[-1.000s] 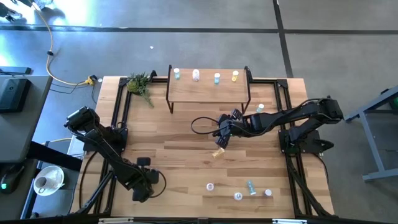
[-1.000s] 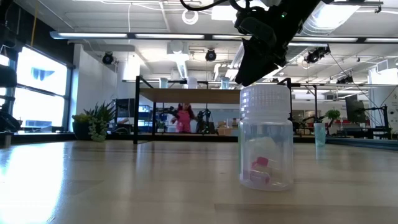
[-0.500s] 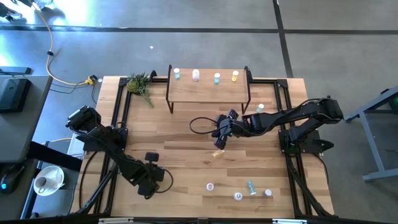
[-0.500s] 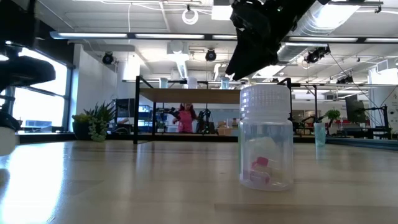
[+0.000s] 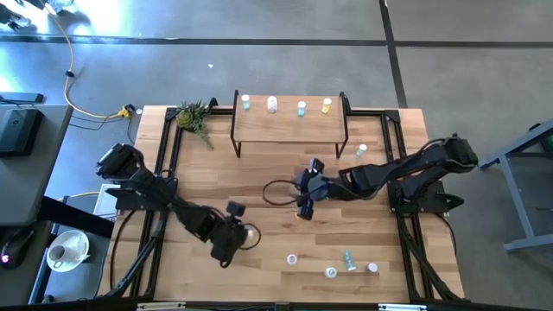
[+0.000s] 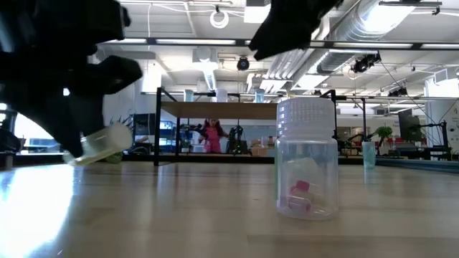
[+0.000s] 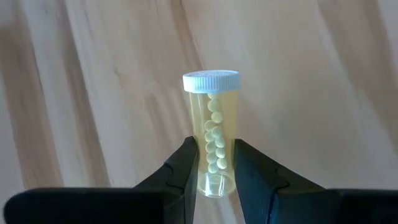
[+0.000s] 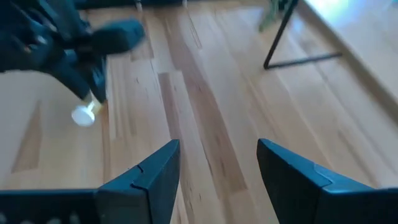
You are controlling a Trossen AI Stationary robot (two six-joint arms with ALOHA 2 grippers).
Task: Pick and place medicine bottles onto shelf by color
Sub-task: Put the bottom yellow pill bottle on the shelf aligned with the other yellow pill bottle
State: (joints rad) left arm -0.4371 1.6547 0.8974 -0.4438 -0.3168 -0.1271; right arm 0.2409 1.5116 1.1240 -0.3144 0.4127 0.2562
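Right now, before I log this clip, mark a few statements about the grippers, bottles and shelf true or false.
1. The left gripper holds a yellow pill bottle with a white cap. True.
2. The right gripper holds a bottle. False: its fingers are open and empty.
3. Four small bottles stand on the light-wood shelf with black legs. True.
4. The clear bottle with pink contents lies on its side. False: it stands upright.

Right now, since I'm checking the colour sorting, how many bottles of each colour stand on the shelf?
Teal-green bottle: 1
Pinkish bottle: 1
Light blue bottle: 1
Yellow bottle: 1
Total on the shelf: 4
Not counted: held yellow bottle in the left hand.
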